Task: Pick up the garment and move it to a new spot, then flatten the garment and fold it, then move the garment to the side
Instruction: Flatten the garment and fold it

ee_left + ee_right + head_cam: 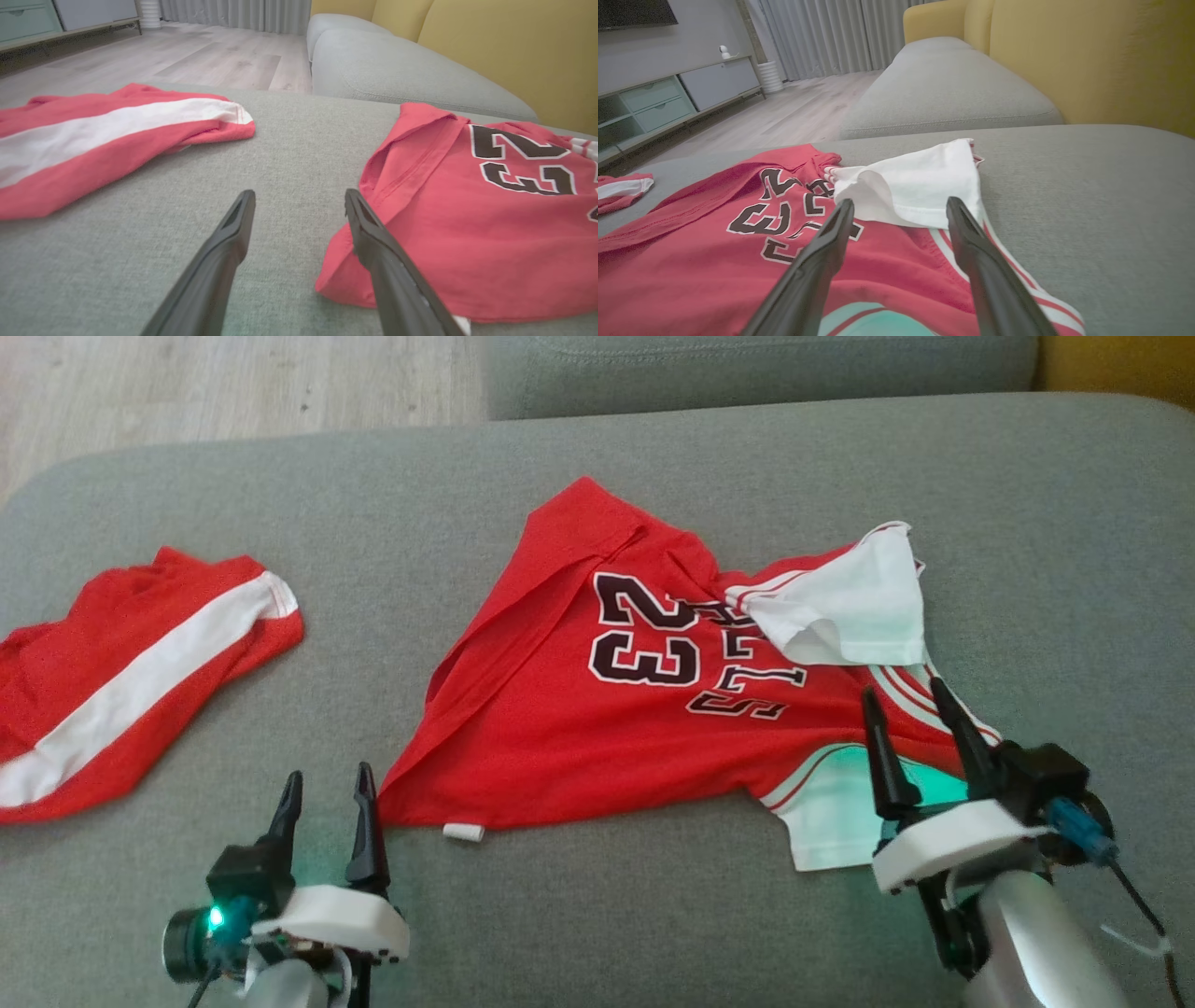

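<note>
The garment point(597, 728) is a red jersey with the dark number 23 and white sleeves, lying crumpled in the middle of the grey sofa cushion point(653, 457); one white sleeve point(845, 602) is folded over its top. My left gripper point(327, 782) stands open just left of the jersey's near left corner, and its right finger point(373, 238) reaches over that hem edge of the garment point(467, 224). Over the garment's near right part my right gripper point(904, 695) hovers open; between its fingers I see the white sleeve point(920, 186) and the red cloth of the garment point(691, 261).
A second red garment with a white stripe point(131, 681) lies at the cushion's left edge. A further grey cushion point(943, 88) and a yellow backrest point(1087, 56) stand beyond. Wooden floor point(163, 56) lies past the cushion's far left.
</note>
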### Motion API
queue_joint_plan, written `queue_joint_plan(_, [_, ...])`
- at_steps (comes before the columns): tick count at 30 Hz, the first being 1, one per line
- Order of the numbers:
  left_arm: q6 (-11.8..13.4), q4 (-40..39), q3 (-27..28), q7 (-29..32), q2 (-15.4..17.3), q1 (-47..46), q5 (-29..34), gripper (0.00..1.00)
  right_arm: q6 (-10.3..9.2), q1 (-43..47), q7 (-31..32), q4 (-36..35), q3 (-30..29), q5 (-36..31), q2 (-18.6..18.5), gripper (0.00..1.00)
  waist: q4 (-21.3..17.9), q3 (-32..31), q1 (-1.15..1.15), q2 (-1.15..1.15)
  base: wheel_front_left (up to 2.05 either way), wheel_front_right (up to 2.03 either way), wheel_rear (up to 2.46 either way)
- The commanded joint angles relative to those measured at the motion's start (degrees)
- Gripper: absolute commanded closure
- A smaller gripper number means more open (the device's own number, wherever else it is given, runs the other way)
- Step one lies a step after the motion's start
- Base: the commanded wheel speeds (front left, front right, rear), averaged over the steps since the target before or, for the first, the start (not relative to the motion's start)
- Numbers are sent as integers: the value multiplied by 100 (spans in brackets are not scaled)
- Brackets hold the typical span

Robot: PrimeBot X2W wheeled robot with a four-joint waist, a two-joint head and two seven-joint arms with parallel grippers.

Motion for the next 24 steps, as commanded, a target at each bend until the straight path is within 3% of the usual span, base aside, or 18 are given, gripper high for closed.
queue_joint_plan(1, [81,-224,209,-47,40,-39,141,0,-5,72,-34,-299,-3,-103,77,0,-24,-50,0,0,0,0,0])
queue_joint_plan(5, [245,-422,216,-47,40,180,378,0,-5,328,-34,-564,-134,-169,93,0,-43,-180,0,0,0,0,0])
queue_joint_plan(15, [308,-682,122,-47,40,800,559,0,-5,795,-34,-541,-79,-50,96,0,-20,-498,0,0,0,0,0])
queue_joint_plan(24, [257,-657,25,-47,40,922,549,0,-5,985,-34,180,-619,-171,97,0,21,-494,0,0,0,0,0])
